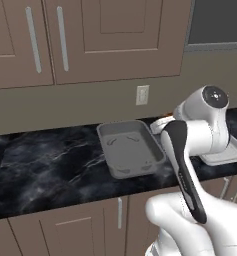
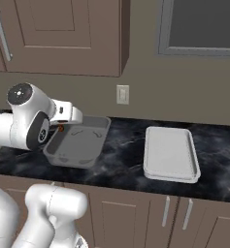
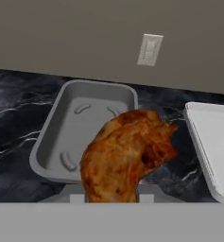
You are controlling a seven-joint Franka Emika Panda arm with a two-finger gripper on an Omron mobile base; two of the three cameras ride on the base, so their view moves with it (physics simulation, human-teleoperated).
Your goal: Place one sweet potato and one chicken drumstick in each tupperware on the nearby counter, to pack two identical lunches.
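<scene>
- My gripper (image 3: 111,196) was closed on a roasted chicken drumstick (image 3: 125,153); in the hand view the meat rose from between my fingers, which were largely hidden beneath it.
- The drumstick hung above the black marble-look counter (image 1: 50,165), in front of the near rim of the deep grey tub (image 3: 82,130) — not inside it.
- In the right base view my hand sat just beside the tub's left edge, with a small orange-brown patch (image 2: 61,128) visible at the wrist; I could not tell what it was.
- The grey tub (image 2: 77,143) stood upright on the counter below a wall outlet (image 2: 122,94); only moulded ridges marked its floor.
- The shallower whitish tray (image 2: 171,154) lay flat on the counter to the tub's right, apart from it.
- Taupe-brown cabinets (image 2: 136,213) with silver bar handles ran beneath the counter.
</scene>
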